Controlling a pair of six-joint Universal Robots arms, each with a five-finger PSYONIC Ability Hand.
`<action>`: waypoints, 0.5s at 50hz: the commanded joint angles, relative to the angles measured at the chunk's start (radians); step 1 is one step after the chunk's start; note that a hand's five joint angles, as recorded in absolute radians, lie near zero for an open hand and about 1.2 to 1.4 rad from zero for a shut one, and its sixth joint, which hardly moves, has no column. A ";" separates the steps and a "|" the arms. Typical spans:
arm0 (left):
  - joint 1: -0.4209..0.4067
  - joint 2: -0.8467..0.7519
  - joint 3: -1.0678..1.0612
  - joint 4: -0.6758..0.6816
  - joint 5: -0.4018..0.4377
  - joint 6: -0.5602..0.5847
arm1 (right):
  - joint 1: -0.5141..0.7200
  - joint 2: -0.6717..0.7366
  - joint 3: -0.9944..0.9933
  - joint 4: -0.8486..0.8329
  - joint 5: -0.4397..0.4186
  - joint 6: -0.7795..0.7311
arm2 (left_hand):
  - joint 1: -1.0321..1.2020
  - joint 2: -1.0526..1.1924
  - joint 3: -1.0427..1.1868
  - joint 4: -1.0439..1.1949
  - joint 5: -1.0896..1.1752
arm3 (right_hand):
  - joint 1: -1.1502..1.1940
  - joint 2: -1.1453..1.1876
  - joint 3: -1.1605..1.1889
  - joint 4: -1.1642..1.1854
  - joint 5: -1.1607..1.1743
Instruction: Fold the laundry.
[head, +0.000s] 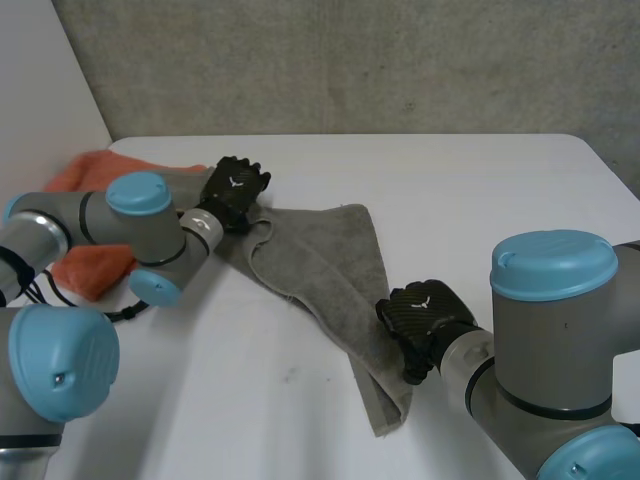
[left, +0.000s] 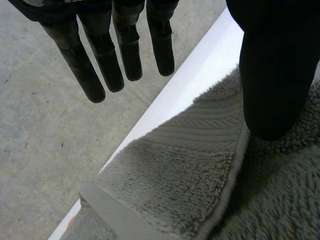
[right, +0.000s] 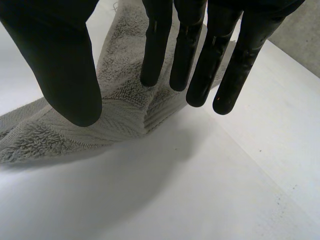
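Your grey towel (head: 320, 260) lies on the white worktop (head: 480, 190) as a long, rumpled strip. It runs slantwise from its far end, by the left arm, toward its near end, by the right arm. The far half is wider, with one long edge turned over on itself. The near half narrows to a folded end.

Your left hand (head: 235, 190) sits at the far end of the towel, close to the worktop's back edge. In the left wrist view its fingers (left: 102, 60) are straight and slightly apart, reaching out past the worktop's edge with nothing between them. The thumb (left: 272, 75) stands well apart from them, its tip over the towel's pile just beside a hemmed border. You cannot tell from here whether the thumb actually touches the cloth.

Your right hand (head: 420, 318) is at the towel's edge on the right arm's side, near the narrow near end. In the right wrist view its fingers (right: 197, 60) are straight and fanned, and the thumb (right: 65, 65) is held wide of them. The towel bunches up into a low ridge below the gap between them, and nothing is pinched.

An orange cloth (head: 95, 268) lies in a heap at the left edge of the worktop, partly hidden behind the left arm and touching the towel's far end.
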 joint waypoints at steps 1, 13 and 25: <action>0.004 -0.046 0.035 -0.008 -0.003 0.005 | -0.009 0.000 0.000 0.001 -0.007 0.001 | 0.083 0.084 0.083 0.077 0.077 | 0.129 0.023 0.040 0.042 0.032; 0.001 -0.042 0.061 -0.014 -0.072 0.016 | -0.018 0.000 0.000 0.001 -0.007 0.001 | 0.911 0.912 0.911 0.904 0.905 | -0.094 -0.200 -0.183 -0.181 -0.191; -0.033 0.196 -0.143 0.002 -0.256 0.189 | -0.082 -0.008 -0.011 0.007 -0.016 0.248 | 0.911 0.912 0.911 0.904 0.905 | -0.359 -0.464 -0.447 -0.446 -0.455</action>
